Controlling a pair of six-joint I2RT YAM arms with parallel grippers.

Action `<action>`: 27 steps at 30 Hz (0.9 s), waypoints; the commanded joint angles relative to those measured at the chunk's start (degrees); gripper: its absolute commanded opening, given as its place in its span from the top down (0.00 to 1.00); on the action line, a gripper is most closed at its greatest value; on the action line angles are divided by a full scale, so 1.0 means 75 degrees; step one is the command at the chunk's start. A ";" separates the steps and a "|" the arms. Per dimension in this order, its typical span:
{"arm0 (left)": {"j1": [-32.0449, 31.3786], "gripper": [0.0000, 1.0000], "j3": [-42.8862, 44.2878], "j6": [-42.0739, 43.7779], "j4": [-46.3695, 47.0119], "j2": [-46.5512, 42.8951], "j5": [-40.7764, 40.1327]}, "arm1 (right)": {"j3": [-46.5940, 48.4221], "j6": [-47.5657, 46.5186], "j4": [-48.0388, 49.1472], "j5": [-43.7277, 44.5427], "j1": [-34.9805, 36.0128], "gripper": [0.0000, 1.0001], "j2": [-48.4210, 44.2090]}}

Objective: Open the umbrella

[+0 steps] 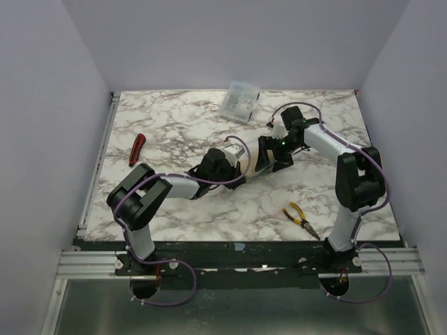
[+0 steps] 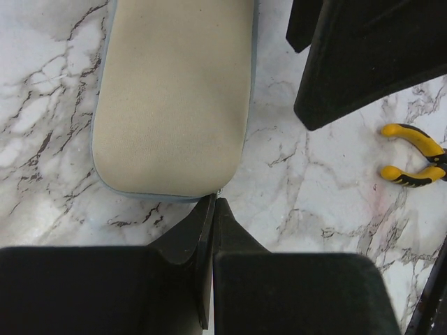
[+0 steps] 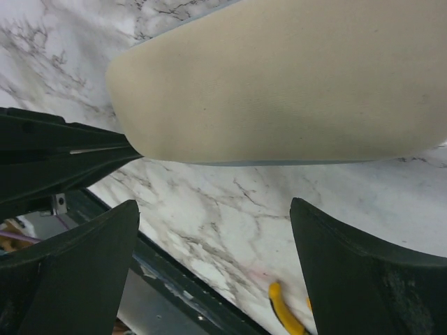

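The umbrella [image 1: 251,174] lies folded on the marble table between my two grippers, mostly hidden under them in the top view. Up close it is a cream, rounded-end bundle [image 2: 171,105] with a thin bluish rim. My left gripper [image 2: 214,202] is shut, its tips touching the rim at the umbrella's rounded end; whether anything is pinched there does not show. My right gripper [image 3: 216,230] stands wide open just beside the umbrella [image 3: 279,84], with only bare table between its fingers. In the top view the left gripper [image 1: 242,172] and right gripper [image 1: 269,162] nearly meet.
Yellow-handled pliers [image 1: 300,218] lie near the right arm's base, also seen as pliers [image 2: 412,157]. A clear plastic box [image 1: 239,102] sits at the back. A red-handled tool [image 1: 137,149] lies at the left. The table's near edge [image 3: 174,293] runs below the right gripper.
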 commanded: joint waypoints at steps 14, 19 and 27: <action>-0.0370 1.00 0.0214 0.0426 0.0136 0.0267 -0.0187 | -0.0360 0.2192 0.1579 -0.0832 -0.0007 0.09 0.1010; -0.0381 1.00 0.0176 0.0473 0.0037 0.0217 -0.0288 | -0.0620 0.1893 0.1569 -0.0230 -0.0044 0.40 0.1201; -0.0198 1.00 -0.0203 0.0619 -0.0224 -0.0203 -0.0590 | -0.0957 0.1224 0.1386 0.0027 -0.0255 0.77 0.1391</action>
